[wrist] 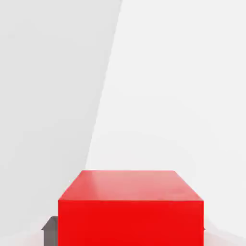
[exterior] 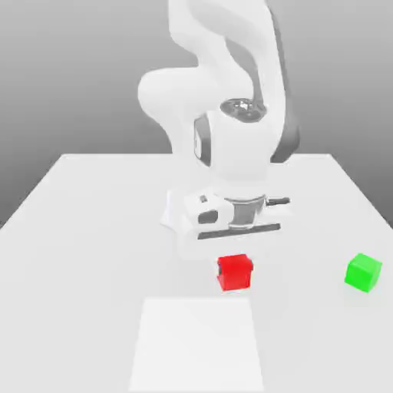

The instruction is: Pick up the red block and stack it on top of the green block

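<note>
A: Quick status?

B: Pincer (exterior: 234, 261) is pinched on the red block (exterior: 235, 272), fingers closed onto its sides. Hand view has the block (wrist: 130, 206) right up under the wrist w/ a dark finger tip (wrist: 50, 225) poking out beside it. Whether the block is off the bench (exterior: 92, 230) yet or just resting, can't tell; it looks barely clear at best.

A: And the green block?

B: Green block (exterior: 363, 272) sits on the bench well apart from the pincer, off toward the exterior view's right, at roughly the same depth as the red one. Nothing between them.

A: What can go wrong from here?

B: Few things, imo. 1) If the carry stays low, the red one could hit the green one side-on and shove it away instead of going over it. Needs lift first. 2) Grip looks near the block's top, so a fast sideways swing might let it slip or twist in the fingers. 3) Placing off-centre: both cubes approx same size, so there's little margin; too much overhang & it tips off on release. 4) Letting go too high, it could bounce off.

A: Worst one?

B: Prob the low carry.
</note>
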`<state>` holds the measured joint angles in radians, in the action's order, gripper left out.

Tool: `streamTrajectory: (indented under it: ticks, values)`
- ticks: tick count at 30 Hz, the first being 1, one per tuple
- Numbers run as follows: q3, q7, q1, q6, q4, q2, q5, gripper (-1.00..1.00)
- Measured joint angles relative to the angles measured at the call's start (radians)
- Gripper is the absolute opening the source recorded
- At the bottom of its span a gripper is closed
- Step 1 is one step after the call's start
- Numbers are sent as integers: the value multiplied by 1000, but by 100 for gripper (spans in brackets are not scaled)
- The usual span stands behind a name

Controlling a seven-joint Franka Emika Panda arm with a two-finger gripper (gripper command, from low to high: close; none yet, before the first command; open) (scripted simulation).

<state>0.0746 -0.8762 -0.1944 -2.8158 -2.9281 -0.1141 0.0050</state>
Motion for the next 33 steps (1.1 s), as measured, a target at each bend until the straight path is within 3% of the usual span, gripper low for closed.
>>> streamTrajectory:
  ticks: [12, 25, 33]
  values:
    - [208, -552, -109, 80, 115, 31, -5, -100]
    - [368, -1133, -322, 164, 242, 74, 24, -100]
    - [309, -1319, -359, 31, 266, 244, -152, -100]
